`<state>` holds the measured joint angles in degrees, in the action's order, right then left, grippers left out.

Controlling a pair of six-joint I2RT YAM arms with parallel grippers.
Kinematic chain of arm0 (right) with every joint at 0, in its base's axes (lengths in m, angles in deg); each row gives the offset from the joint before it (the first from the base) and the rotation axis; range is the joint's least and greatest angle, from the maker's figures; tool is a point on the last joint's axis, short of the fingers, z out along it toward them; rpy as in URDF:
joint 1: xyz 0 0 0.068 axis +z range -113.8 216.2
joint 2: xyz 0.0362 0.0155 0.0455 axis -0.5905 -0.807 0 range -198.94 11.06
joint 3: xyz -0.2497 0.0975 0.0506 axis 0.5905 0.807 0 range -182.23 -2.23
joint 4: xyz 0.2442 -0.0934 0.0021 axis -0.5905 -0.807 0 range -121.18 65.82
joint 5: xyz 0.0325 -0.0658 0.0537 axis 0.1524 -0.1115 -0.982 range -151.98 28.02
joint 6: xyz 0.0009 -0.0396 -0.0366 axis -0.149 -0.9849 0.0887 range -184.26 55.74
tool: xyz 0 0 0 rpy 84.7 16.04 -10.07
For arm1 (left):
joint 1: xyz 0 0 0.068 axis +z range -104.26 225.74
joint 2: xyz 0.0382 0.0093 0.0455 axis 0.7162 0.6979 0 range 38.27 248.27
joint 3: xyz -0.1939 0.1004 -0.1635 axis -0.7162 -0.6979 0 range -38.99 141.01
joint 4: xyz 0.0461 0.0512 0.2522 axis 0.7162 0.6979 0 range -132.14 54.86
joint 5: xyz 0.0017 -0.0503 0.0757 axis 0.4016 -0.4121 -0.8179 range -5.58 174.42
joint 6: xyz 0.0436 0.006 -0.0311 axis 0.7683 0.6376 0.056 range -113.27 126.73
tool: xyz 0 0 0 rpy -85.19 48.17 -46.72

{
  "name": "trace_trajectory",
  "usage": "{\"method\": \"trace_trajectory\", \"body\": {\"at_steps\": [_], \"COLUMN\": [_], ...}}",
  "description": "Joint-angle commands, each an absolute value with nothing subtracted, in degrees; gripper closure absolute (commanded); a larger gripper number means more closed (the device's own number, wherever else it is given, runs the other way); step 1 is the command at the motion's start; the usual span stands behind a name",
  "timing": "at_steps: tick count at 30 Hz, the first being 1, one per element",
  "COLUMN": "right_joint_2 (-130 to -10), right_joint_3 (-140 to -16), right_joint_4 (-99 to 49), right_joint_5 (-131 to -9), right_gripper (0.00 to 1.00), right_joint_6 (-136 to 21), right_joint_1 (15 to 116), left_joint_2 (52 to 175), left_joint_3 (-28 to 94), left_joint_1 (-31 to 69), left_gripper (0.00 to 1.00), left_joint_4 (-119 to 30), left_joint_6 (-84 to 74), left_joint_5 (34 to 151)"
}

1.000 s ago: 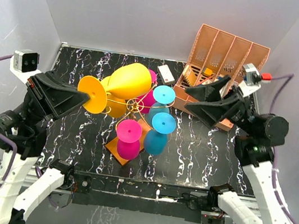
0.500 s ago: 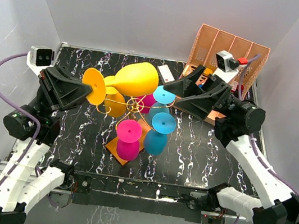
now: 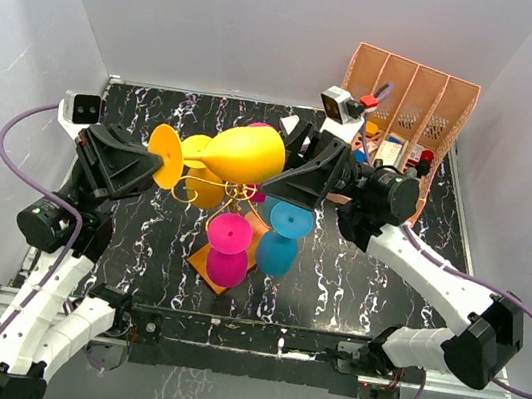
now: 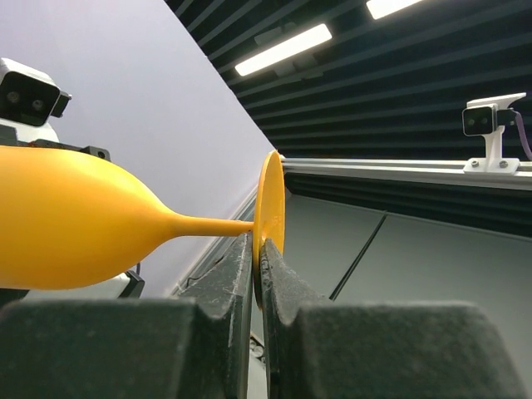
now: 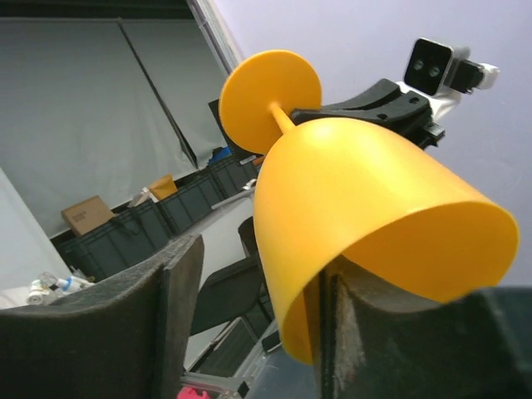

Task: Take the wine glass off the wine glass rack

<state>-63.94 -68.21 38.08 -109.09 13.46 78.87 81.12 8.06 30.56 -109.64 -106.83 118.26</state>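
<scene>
A yellow wine glass [image 3: 243, 152] lies sideways in the air above the gold wire wine glass rack [image 3: 239, 191], which stands on an orange base [image 3: 198, 261]. My left gripper [image 3: 157, 166] is shut on the glass's round foot [image 4: 270, 199], pinched between both pads. The bowl [image 4: 75, 220] points away to the right. My right gripper [image 3: 288, 168] is open at the bowl's mouth [image 5: 366, 199]. One finger [image 5: 357, 332] sits inside the rim; the other finger [image 5: 166, 316] stands outside with a gap to the bowl.
Still on the rack hang a pink glass [image 3: 228, 246], a cyan glass [image 3: 284, 231], another yellow glass [image 3: 205, 190] and a pink one [image 3: 261, 174] behind. A salmon-pink slotted organiser [image 3: 408, 99] stands at the back right, a white card [image 3: 292, 126] beside it.
My right arm swung left from the organiser to the yellow glass's bowl, and its jaws narrowed around the rim. The left arm turned the glass a little.
</scene>
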Motion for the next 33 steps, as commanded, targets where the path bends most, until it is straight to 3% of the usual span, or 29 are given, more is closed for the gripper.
{"method": "trace_trajectory", "body": {"at_steps": [1,5,8,9,11,17,19,22,25,33], "right_joint_2": [-61.5,-59.5,-58.3,-58.1,-57.5,-53.3,-50.8,-46.5,-41.2,-28.5], "right_joint_3": [-69.2,-66.6,-65.8,-65.7,-65.2,-62.5,-62.3,-62.5,-63.4,-69.7], "right_joint_4": [45.4,47.4,47.3,47.3,47.4,45.0,39.9,28.1,13.6,-23.2], "right_joint_5": [-105.9,-102.1,-100.5,-100.2,-99.8,-96.8,-95.9,-93.2,-88.4,-64.4], "right_gripper": [0.53,0.73,0.91,0.92,0.92,0.92,0.92,0.92,0.92,0.92], "right_joint_6": [13.1,13.3,13.4,13.6,13.8,10.5,7.0,-0.8,-9.4,-27.4], "right_joint_1": [80.5,81.1,81.1,81.1,81.1,81.1,81.1,81.1,81.1,81.1], "left_joint_2": [79.9,79.2,78.8,78.6,77.9,73.7,72.0,69.7,67.8,63.0], "left_joint_3": [6.6,5.2,5.1,5.1,5.0,4.5,4.3,3.9,3.6,7.2], "left_joint_1": [30.9,30.8,30.8,30.9,30.8,30.9,30.9,30.9,30.9,30.8], "left_gripper": [1.00,1.00,0.95,0.92,0.83,0.38,0.24,0.11,0.03,0.03], "left_joint_4": [-112.8,-112.5,-111.7,-111.5,-109.8,-102.0,-98.7,-94.0,-89.5,-70.5], "left_joint_6": [-106.7,-106.6,-106.2,-105.9,-105.0,-100.0,-98.2,-96.0,-93.5,-83.4], "left_joint_5": [116.0,115.2,115.3,115.3,115.1,115.3,115.5,115.9,116.6,117.2]}}
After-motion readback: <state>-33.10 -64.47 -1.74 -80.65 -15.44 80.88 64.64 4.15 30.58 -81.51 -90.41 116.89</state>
